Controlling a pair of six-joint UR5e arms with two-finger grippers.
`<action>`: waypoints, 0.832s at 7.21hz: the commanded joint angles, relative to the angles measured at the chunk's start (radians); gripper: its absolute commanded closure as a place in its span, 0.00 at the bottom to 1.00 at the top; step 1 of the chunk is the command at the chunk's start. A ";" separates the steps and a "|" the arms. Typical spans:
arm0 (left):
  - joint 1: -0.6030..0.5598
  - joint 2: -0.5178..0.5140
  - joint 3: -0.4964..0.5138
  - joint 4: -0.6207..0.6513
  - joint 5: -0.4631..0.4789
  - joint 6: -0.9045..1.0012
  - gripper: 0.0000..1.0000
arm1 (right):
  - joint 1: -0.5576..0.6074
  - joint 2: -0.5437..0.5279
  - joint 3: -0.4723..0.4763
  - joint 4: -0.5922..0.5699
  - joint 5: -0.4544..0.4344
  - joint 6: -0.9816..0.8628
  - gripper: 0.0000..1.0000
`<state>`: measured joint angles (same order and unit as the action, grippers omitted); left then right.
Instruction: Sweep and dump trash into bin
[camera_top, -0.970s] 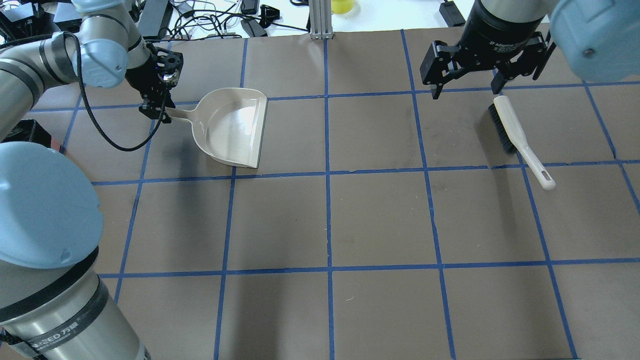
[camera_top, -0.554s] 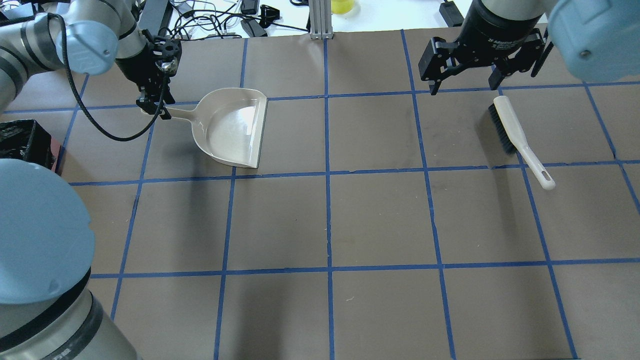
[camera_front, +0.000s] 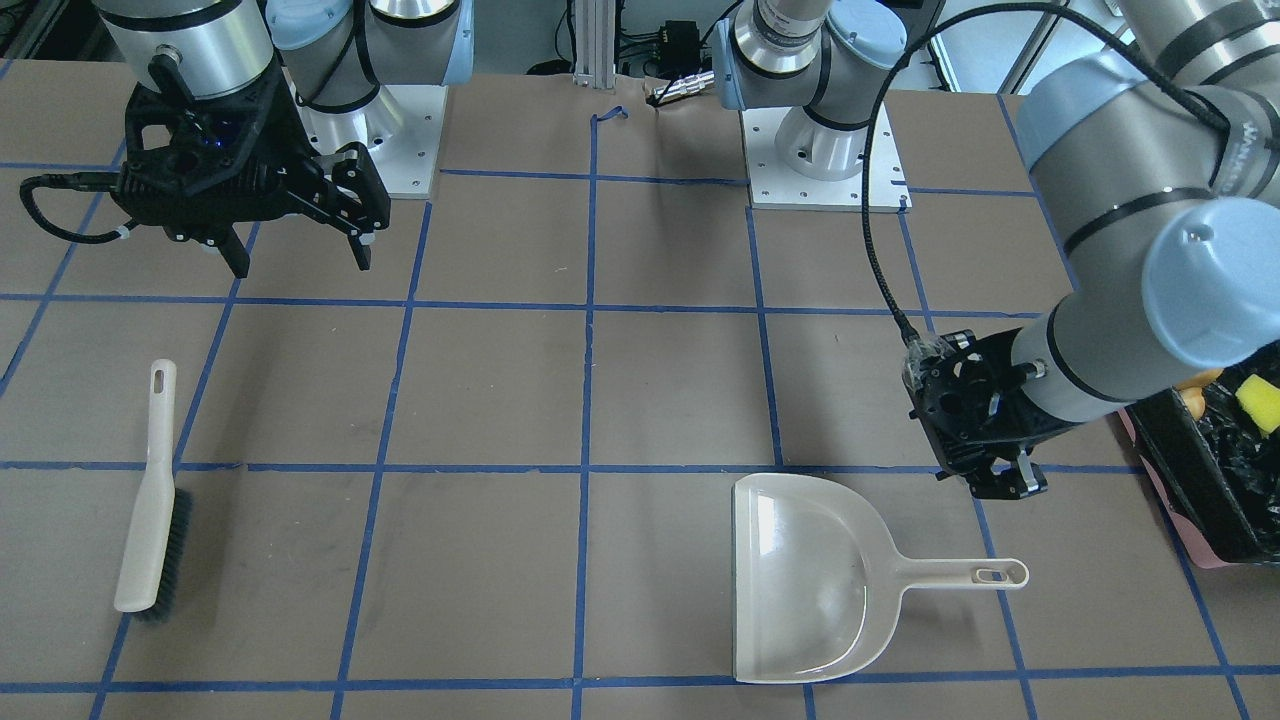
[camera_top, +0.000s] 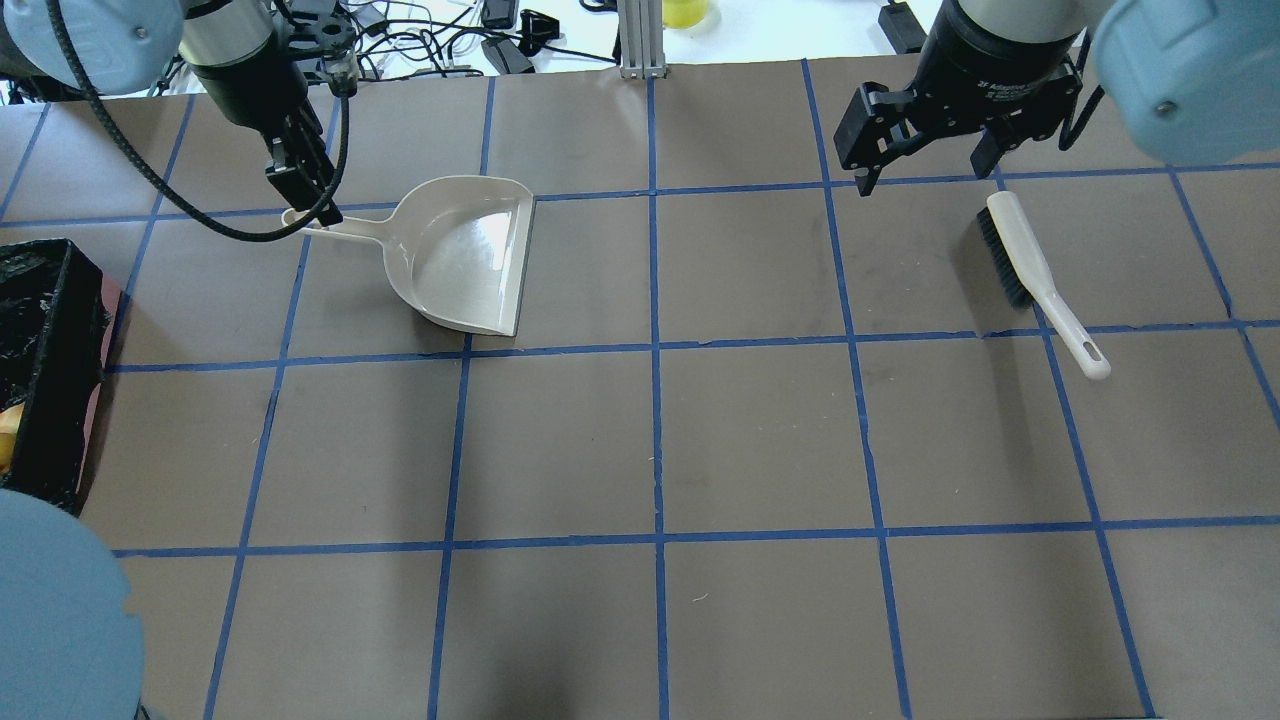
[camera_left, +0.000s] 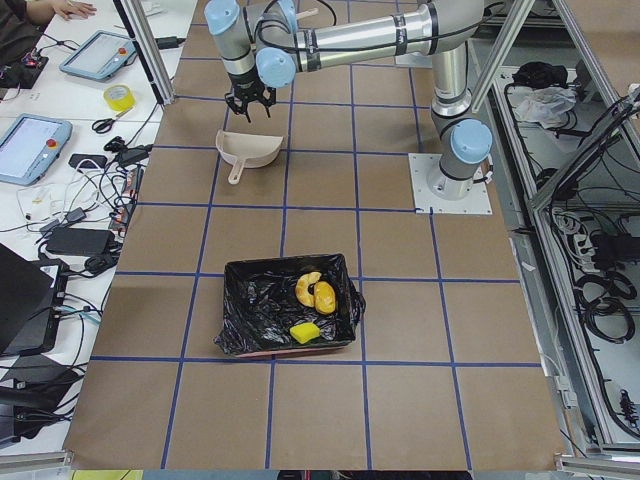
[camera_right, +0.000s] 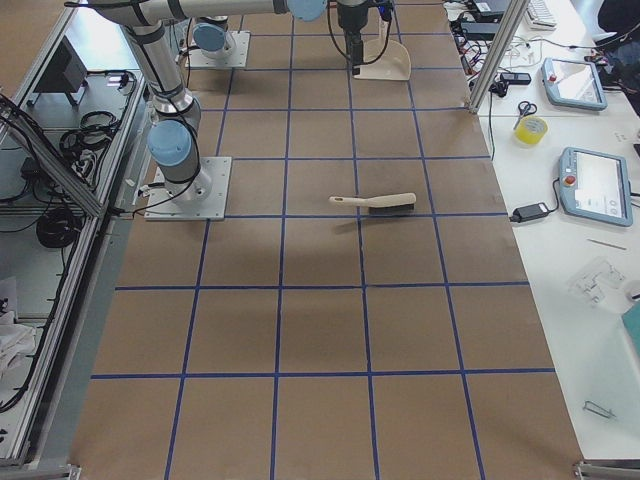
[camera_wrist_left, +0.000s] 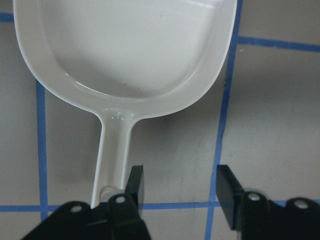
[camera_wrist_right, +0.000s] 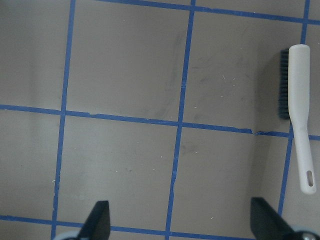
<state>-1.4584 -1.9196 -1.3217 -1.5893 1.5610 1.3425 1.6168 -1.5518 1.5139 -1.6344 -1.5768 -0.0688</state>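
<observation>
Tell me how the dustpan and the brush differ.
The dustpan is a wide, empty scoop; the brush is a slim bar with black bristles. The dustpan lies on the robot's left, its handle end beside the open left gripper; the brush lies on the right, near the open right gripper. Both are cream plastic with hang holes, ungripped on the table.

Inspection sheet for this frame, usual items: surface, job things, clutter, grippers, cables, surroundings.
surface: brown table with blue tape grid; no loose trash seen on it.
job's things: sponge wedge, amber lump and crescent slice all lie in the bin; dustpan empty, flat on the table; brush lies apart on the table.
clutter: nothing seen.
grippers: left gripper open, over the dustpan's handle end, handle outside the jaws; right gripper open, empty, near the brush head.
cables: black cable loops off the left wrist.
surroundings: tablets, tape roll and wires on the side bench.
</observation>
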 joint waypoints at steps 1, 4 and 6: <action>-0.046 0.072 -0.013 -0.008 -0.004 -0.325 0.35 | 0.000 -0.001 0.000 -0.002 0.000 0.000 0.00; -0.138 0.132 -0.017 0.006 0.019 -0.902 0.25 | 0.000 0.001 0.000 0.004 0.000 0.000 0.00; -0.142 0.169 -0.019 0.020 0.017 -1.099 0.13 | 0.000 0.001 0.000 0.004 0.000 0.001 0.00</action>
<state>-1.5938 -1.7735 -1.3393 -1.5751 1.5784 0.3678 1.6168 -1.5509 1.5140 -1.6316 -1.5770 -0.0680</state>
